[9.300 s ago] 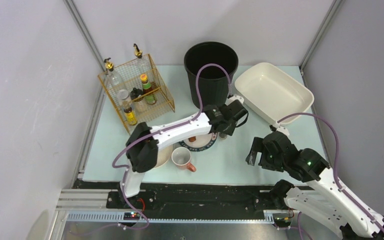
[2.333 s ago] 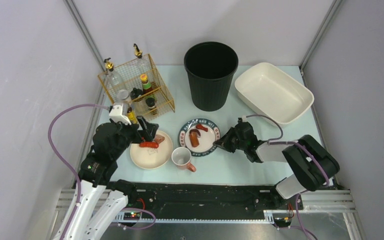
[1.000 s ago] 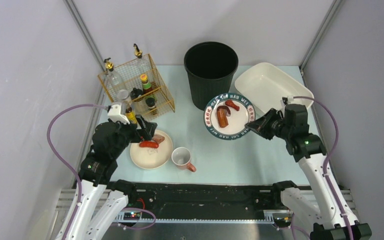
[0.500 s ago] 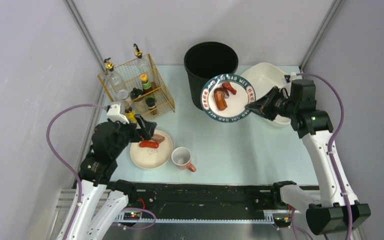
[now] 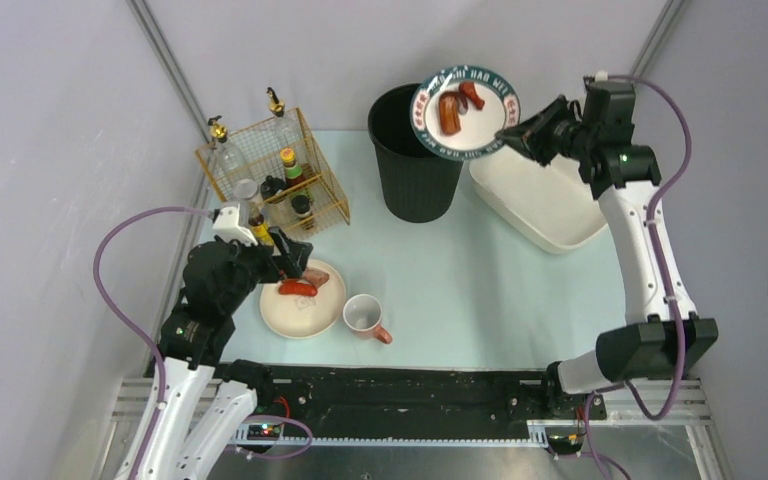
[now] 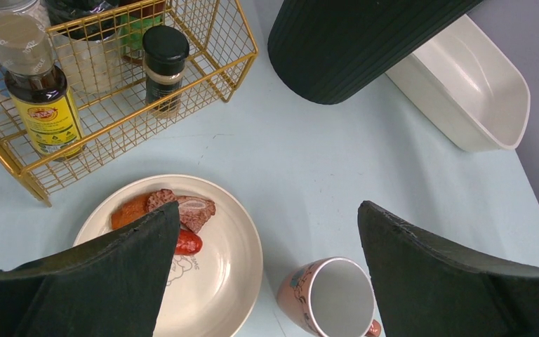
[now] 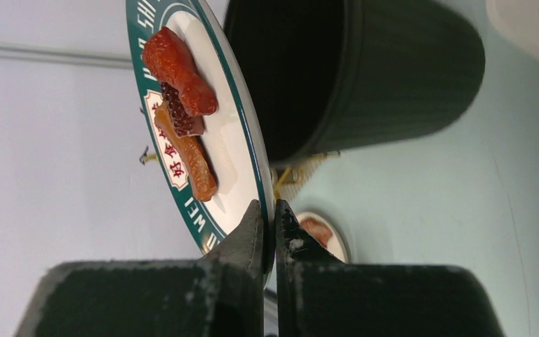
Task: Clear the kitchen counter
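We judge scrap-dumping in hand: right gripper [image 5: 507, 134] clamped on the plate [image 5: 463, 112] rim, upper centre above the black bin [image 5: 412, 175]; kitchen counter [image 5: 480, 290] fills mid-frame; left gripper [image 6: 267, 210] jaws apart — next, tilt the plate.

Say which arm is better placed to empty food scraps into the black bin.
Right: the right hand grips the green-rimmed round plate near the black ribbed bin; the left hand hangs open over the cream plate.
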### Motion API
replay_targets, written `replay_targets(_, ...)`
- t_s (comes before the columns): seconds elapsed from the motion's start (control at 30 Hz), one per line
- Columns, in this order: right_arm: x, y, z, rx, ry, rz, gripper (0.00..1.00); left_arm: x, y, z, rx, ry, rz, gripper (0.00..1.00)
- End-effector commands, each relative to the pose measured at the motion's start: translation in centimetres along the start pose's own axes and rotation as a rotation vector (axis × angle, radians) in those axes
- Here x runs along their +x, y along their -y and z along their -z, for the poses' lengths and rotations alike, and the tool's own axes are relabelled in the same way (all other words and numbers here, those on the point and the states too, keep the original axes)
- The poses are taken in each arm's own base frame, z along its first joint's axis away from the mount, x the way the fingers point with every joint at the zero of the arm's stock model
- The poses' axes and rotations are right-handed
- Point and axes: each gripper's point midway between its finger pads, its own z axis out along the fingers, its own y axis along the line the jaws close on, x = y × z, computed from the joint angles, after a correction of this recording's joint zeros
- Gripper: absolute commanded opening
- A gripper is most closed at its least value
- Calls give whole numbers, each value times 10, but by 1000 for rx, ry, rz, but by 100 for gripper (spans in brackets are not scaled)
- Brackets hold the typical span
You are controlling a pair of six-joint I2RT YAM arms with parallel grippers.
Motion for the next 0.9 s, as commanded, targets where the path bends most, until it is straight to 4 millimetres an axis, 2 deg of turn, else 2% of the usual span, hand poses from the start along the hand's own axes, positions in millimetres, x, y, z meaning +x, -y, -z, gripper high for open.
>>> replay_targets(0.0, -50, -56, -4, -98, 159, 84, 0, -5, 1, -5, 19, 14, 20, 100)
replay_targets(0.03, -58, -69, -1, -111, 188, 119, 0, -5, 1, -5, 19, 13, 22, 100)
replay_targets(0.07, -62, -57, -19, -58, 184, 112, 0, -5, 1, -5, 18, 12, 25, 100)
replay_targets(0.1, -69, -70, -15, -75, 206, 144, 0, -5, 0, -5, 17, 12, 26, 100)
replay_targets(0.13, -71, -62, -31, -42, 194, 140, 0, -5, -1, -5, 14, 14, 27, 100)
replay_targets(0.17, -77, -72, -29, -58, 215, 159, 0, -5, -1, -5, 15, 12, 28, 100)
replay_targets(0.2, -80, -66, -42, -35, 214, 160, 0, -5, -1, -5, 13, 14, 29, 100)
replay_targets(0.23, -85, -74, -41, -46, 236, 184, 0, -4, -2, -6, 12, 13, 30, 100)
replay_targets(0.27, -87, -67, -54, -13, 240, 190, 0, -4, -2, -6, 10, 14, 31, 100)
replay_targets(0.3, -92, -75, -52, -21, 261, 220, 0, -4, -2, -6, 11, 14, 30, 100)
replay_targets(0.33, -91, -69, -65, 1, 257, 228, 0, -4, -3, -6, 9, 14, 31, 100)
replay_targets(0.4, -95, -73, -73, 7, 276, 265, 0, -5, -3, -6, 10, 13, 33, 100)
replay_targets(0.43, -93, -69, -83, 23, 270, 288, 0, -5, -3, -6, 10, 13, 34, 100)
replay_targets(0.63, -94, -64, -101, 75, 316, 402, 0, -5, -3, -7, 11, 12, 37, 100)
replay_targets(0.87, -84, -61, -108, 148, 358, 597, 0, -4, -3, -6, 15, 11, 41, 100)
